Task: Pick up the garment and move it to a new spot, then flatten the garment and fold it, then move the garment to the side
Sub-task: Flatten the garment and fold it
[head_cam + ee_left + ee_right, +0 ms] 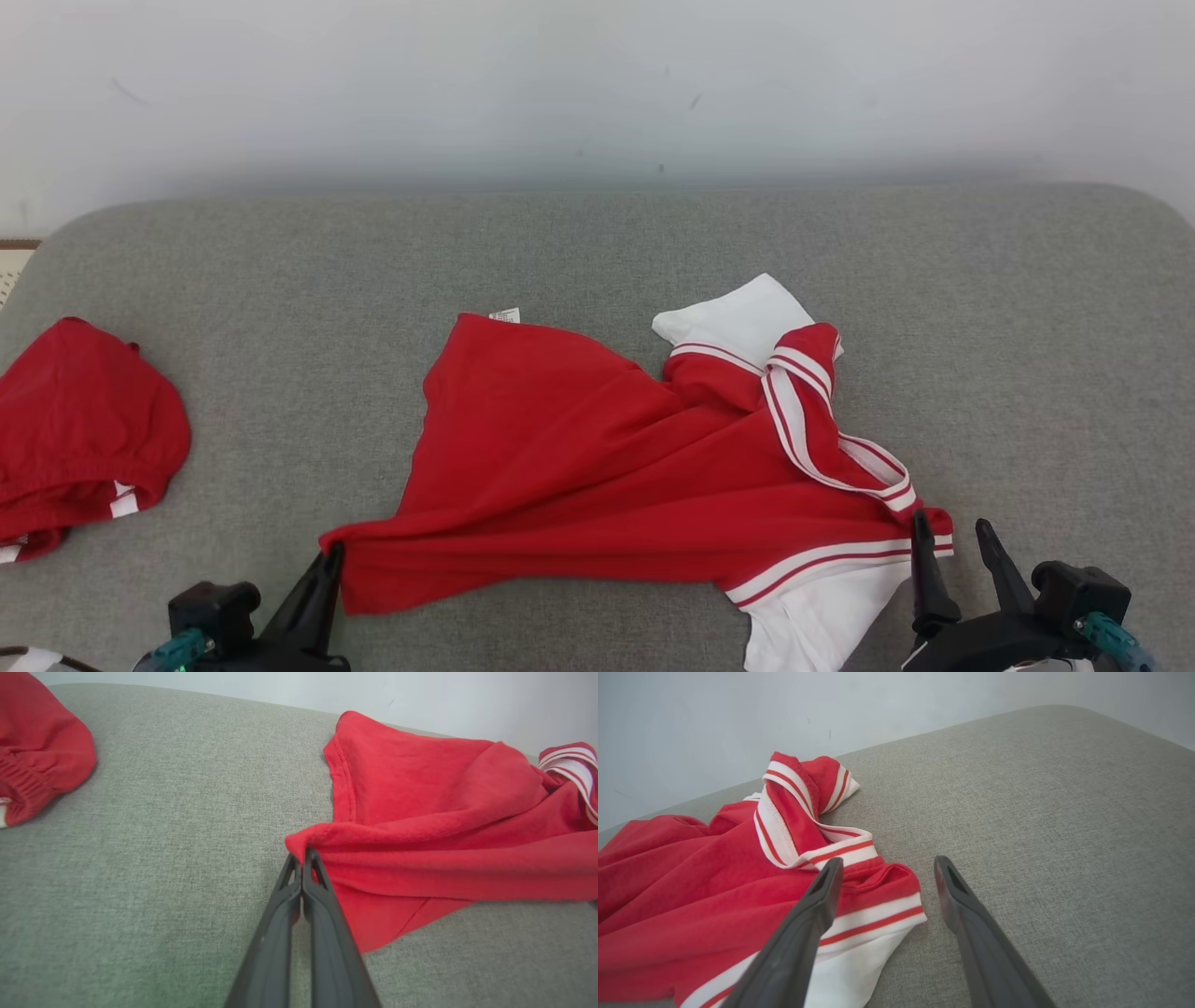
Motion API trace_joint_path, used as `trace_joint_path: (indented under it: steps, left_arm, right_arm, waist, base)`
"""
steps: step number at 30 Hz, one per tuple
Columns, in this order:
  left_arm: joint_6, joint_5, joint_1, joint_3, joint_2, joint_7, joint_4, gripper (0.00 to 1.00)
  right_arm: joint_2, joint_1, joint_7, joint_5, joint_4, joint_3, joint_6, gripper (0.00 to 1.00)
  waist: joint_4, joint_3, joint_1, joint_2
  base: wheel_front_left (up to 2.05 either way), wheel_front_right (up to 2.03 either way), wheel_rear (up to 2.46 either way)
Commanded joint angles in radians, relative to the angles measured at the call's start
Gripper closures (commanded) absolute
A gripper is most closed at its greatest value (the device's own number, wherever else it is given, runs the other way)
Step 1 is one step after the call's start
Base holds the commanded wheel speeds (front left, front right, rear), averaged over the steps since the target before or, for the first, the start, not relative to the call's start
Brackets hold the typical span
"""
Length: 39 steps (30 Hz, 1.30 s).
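A second red garment (84, 420) runs off the left edge. The left gripper (333, 555) is clenched on the near corner of the red shirt (579, 448), which lies rumpled mid-cushion (597, 233). The print on its white tag (505, 315) is too small to read. The right gripper (950, 525) stands released beside the striped sleeve (822, 597), which is cut off at the bottom.
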<state>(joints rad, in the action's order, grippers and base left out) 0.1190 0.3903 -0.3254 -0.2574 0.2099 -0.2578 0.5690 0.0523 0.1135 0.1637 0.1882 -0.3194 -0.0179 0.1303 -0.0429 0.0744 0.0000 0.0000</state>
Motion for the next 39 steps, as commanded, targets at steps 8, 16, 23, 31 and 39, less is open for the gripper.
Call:
trace_joint_path:
  steps: [8,16,23,31,39]
  left_arm:
    - [0.006,-0.055,0.004,0.068,-0.024,-0.009,-0.045,0.0]
    - [0.008,-0.078,0.048,0.141,-0.064,-0.009,-0.1,0.0]
    - [0.01,-0.099,0.106,0.133,-0.108,-0.009,-0.145,0.0]
    - [0.01,-0.064,0.118,0.079,-0.117,-0.009,-0.09,0.0]
    - [0.01,-0.03,0.09,0.078,-0.101,-0.009,-0.086,1.0]
  right_arm:
    - [0.0,0.001,0.006,-0.006,-0.01,0.007,0.001,0.0]
    - [-0.001,0.007,0.016,0.001,-0.019,0.002,0.001,0.0]
    - [-0.002,0.007,0.021,0.006,-0.023,0.003,0.001,0.0]
    - [-0.001,0.011,0.023,0.008,-0.03,-0.006,0.001,0.0]
    - [-0.001,0.006,0.023,0.0,-0.023,0.009,0.001,0.0]
  waist:
    - [0.021,0.002,0.0,0.0]
    - [0.041,-0.001,0.0,0.0]
    - [0.055,0.006,0.0,0.0]
    - [0.044,0.017,0.0,0.0]
    - [0.045,0.023,0.0,0.0]
  base:
    - [0.0,0.0,0.0]
    - [0.0,0.0,0.0]
    - [0.0,0.0,0.0]
    - [0.0,0.0,0.0]
    - [0.0,0.0,0.0]
